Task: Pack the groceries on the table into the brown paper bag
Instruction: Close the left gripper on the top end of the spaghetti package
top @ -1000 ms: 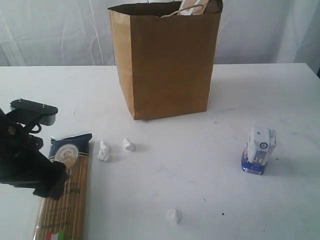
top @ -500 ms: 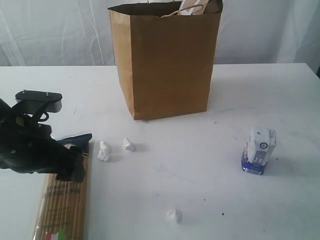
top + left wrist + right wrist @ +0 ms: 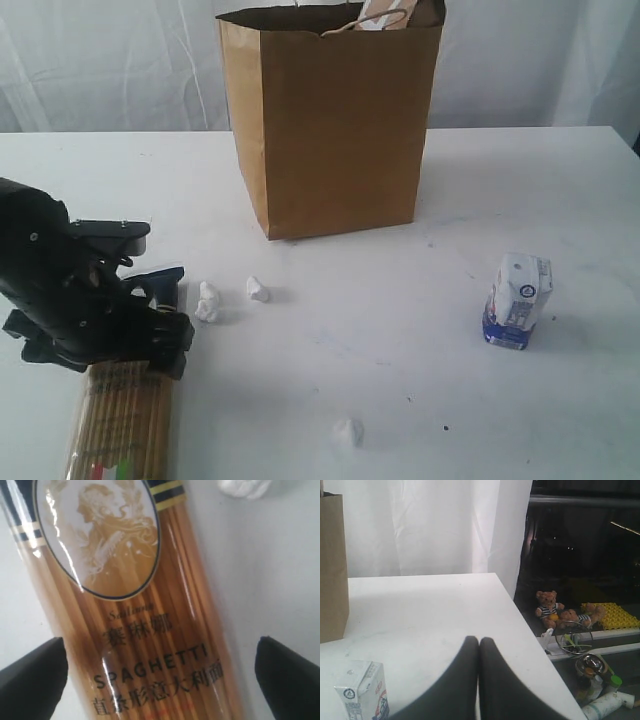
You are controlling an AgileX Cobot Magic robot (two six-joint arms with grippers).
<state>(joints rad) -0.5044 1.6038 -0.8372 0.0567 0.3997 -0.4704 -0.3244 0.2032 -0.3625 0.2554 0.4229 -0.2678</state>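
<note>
Left gripper [image 3: 162, 676]: my jaws spread wide astride the long clear gold-labelled spaghetti packet [image 3: 125, 630], gripping nothing. Right gripper [image 3: 479, 680]: jaws pressed together, empty, over the flat white table [image 3: 420, 610].

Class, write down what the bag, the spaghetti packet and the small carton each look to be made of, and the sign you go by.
Bag: brown kraft paper, matt, with a folded corner and an uneven top edge.
Spaghetti packet: clear glossy plastic film, likely; glare streaks run over it and the strands show through.
Carton: printed paperboard, probably coated; folded top and sharp edges.
</note>
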